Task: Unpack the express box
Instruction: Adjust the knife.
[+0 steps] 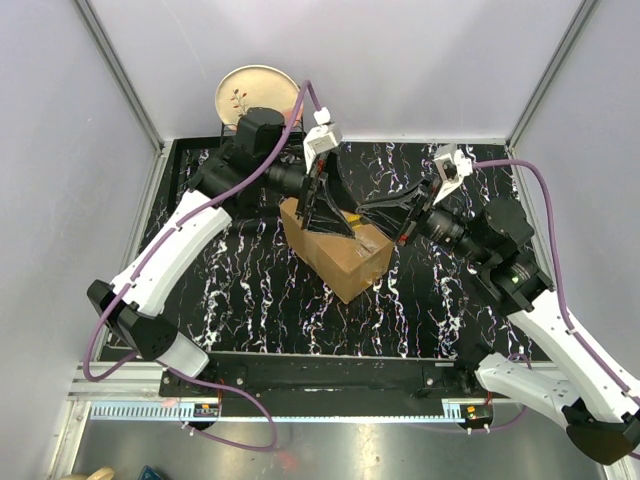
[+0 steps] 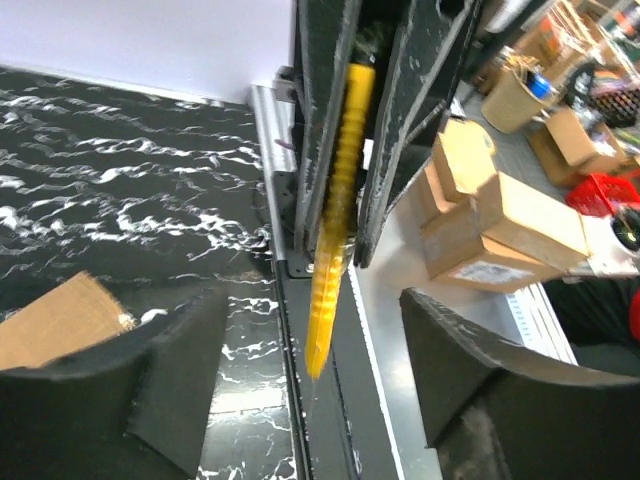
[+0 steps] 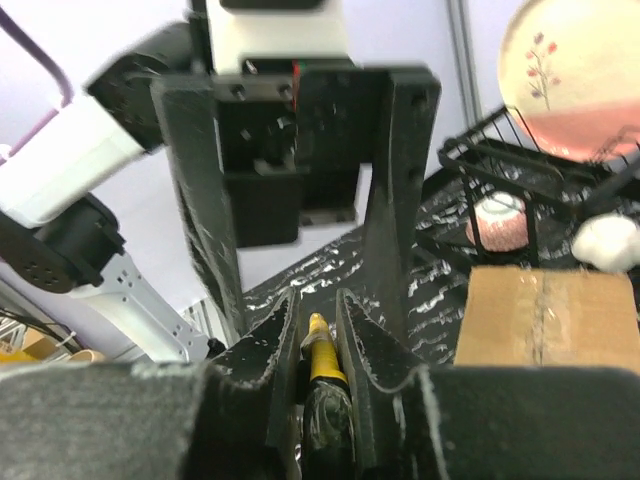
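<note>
**Right gripper pinches a yellow tool over the closed box**

The right gripper's [image 3: 316,312] fingers are drawn close together and pinch a yellow tool [image 2: 335,200] with a ribbed body, whose end pokes out past them. Facing it, the left gripper [image 1: 328,222] has its fingers spread wide, one on each side of the tool, and grips nothing.

In the overhead view, both grippers meet above the far part of the box [image 1: 340,255]. The box sits near the middle of the black marbled table [image 1: 250,300], turned at an angle. Its top flaps lie closed with the tape seam running along them, so whatever is inside is hidden.

At the far left corner, a black wire rack [image 3: 531,225] holds a cream plate [image 3: 570,70] with a red sprig pattern, standing on edge. A small pink-and-white cup [image 3: 497,222] sits lower down in the rack.
</note>
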Action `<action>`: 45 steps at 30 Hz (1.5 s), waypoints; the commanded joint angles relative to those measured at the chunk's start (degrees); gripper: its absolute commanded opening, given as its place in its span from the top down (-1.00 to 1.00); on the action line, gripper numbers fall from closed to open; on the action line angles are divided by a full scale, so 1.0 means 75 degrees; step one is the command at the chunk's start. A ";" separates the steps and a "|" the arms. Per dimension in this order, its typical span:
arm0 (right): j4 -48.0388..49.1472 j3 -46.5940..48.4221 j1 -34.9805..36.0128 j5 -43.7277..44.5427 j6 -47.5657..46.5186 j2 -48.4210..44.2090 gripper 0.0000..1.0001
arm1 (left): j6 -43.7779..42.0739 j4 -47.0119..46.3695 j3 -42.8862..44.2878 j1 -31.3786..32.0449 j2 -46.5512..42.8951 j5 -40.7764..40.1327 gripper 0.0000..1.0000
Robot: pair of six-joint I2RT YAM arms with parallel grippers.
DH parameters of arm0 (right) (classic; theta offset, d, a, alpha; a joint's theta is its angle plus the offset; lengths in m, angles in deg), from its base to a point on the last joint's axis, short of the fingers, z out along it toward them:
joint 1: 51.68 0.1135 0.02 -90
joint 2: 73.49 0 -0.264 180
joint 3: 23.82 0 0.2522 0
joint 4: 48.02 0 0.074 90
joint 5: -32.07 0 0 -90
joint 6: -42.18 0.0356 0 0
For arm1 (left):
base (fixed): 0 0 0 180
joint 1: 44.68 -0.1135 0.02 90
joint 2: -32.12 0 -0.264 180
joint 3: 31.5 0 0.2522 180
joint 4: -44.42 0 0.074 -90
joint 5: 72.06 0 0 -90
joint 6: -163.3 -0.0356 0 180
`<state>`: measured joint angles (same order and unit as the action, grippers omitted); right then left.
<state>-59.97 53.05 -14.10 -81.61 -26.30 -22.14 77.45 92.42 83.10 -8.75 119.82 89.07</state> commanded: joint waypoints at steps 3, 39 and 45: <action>-0.1713 -0.0351 -0.0136 0.1492 0.0458 -0.0670 1.00 | -0.2564 0.1432 0.0595 -0.0861 -0.0057 -0.2719 -0.59; -0.3336 -0.1806 -0.1038 0.6310 0.2721 0.0359 1.00 | -0.3635 0.0602 -0.2440 -0.2868 0.0694 -0.4225 -0.42; -0.3088 -0.1595 -0.1085 0.6134 0.2639 0.0618 1.00 | -0.3178 0.0837 -0.3061 -0.2376 -0.0079 -0.3533 -0.42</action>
<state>-87.69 38.28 -21.70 -36.13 -5.56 -17.83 51.17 95.81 62.16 -29.10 124.02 55.76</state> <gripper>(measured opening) 0.231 0.712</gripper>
